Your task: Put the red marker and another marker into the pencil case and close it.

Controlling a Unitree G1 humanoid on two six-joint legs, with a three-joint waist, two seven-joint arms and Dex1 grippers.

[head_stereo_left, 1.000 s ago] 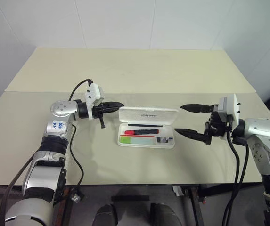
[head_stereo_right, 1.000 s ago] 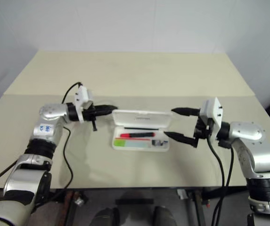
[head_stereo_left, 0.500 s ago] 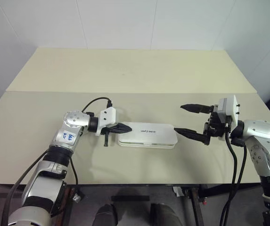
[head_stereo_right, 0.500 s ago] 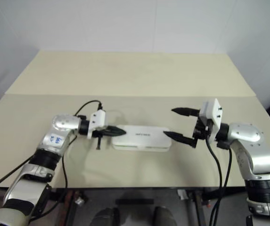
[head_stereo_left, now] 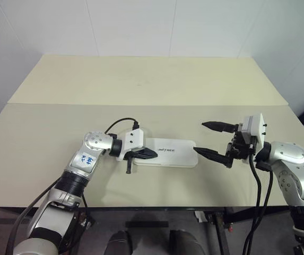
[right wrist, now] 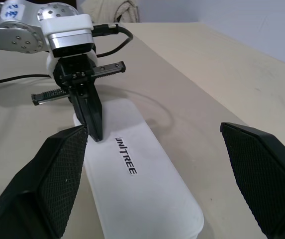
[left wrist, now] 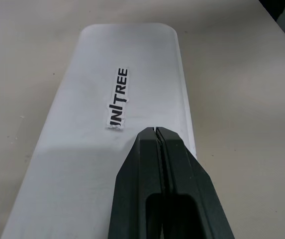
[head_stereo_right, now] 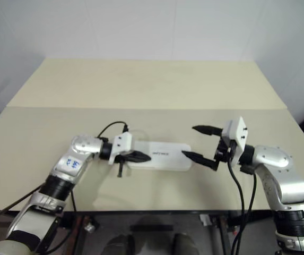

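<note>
The white pencil case [head_stereo_left: 173, 153] lies flat on the table with its lid down and the dark logo facing up; it also appears in the left wrist view [left wrist: 107, 74] and the right wrist view [right wrist: 142, 184]. The red marker and the other marker are hidden from view. My left gripper [head_stereo_left: 153, 153] is shut, its tips resting on the lid near the case's left end [left wrist: 157, 130]. My right gripper [head_stereo_left: 200, 138] stands open just off the case's right end, its lower finger close to that end, with nothing between its fingers.
The beige table [head_stereo_left: 141, 85] stretches far behind the case to a white wall. A black cable [head_stereo_left: 121, 122] loops off my left wrist above the table. The table's front edge [head_stereo_left: 157, 206] runs close below the case.
The lid stood up a second ago, with markers showing inside; now it lies flat. My left gripper moved down and to the right onto the lid. The right gripper barely moved.
</note>
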